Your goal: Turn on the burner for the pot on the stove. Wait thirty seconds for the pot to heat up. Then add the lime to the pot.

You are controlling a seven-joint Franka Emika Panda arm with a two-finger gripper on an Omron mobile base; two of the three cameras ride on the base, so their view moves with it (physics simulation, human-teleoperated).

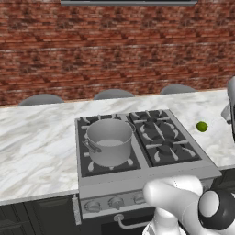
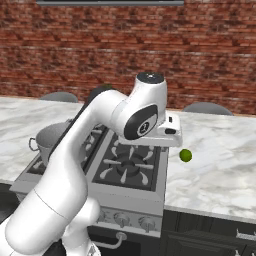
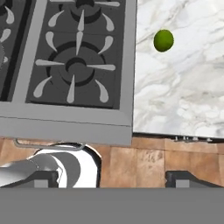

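A: Where is the pot [image 1: 109, 141]?

B: On the front left burner of the stove [image 1: 151, 167], standing upright on the black grate. In the right base view it sits at the far left, partly behind the white arm [image 2: 75, 150].

A: And the lime [image 1: 201, 126]?

B: On the marble bench [image 1: 36, 147], to the right of the stove, a little apart from its steel edge and level with the back right burner. The hand view has it near the top right, on the marble just beyond the stove's side rim.

A: What about the end effector [image 3: 111, 178]?

B: Its two dark fingertips [image 3: 183, 179] rise at the bottom of the hand view, set far apart, so the jaws stand wide with nothing between them. It hangs over the floor tiles in front of the stove, looking down on the front right burner [image 3: 76, 68] and the bench edge.

A: Anything on the front panel?

B: A row of round knobs [image 1: 115, 202] below the burners, with an oven handle [image 1: 131, 223] beneath them. Whether any flame burns under the pot I cannot tell.

A: Behind the stove?

B: A red brick wall [image 1: 114, 50], and the grey backs of stools [image 1: 113, 94] past the bench's far side.
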